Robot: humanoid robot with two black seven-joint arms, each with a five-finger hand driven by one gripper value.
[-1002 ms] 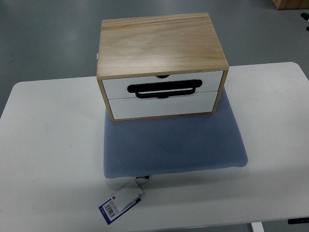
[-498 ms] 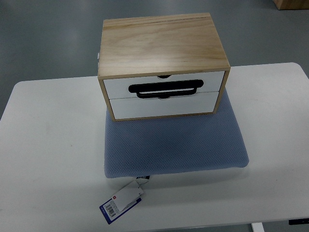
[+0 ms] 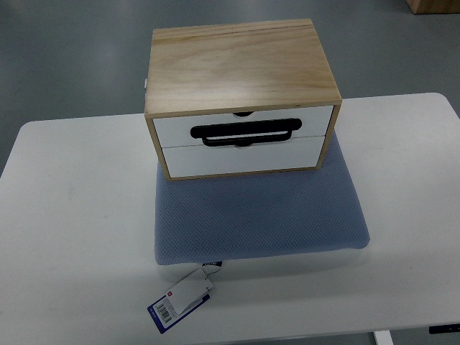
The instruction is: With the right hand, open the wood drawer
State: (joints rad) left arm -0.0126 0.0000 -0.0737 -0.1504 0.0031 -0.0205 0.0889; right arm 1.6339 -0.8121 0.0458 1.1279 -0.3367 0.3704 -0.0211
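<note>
a white bench [image 3: 72, 215] carries a blue cushion [image 3: 259, 215] near its middle. on the cushion's far part stands a wooden drawer box [image 3: 241, 65], its back reaching past the bench's far edge. the box front shows two white drawers, one above the other, both shut flush. a black handle [image 3: 244, 133] lies across the front where the upper drawer [image 3: 172, 129] meets the lower drawer [image 3: 237, 159]. a white and blue tag [image 3: 180, 302] hangs from the cushion's near edge and lies on the bench near its near edge.
</note>
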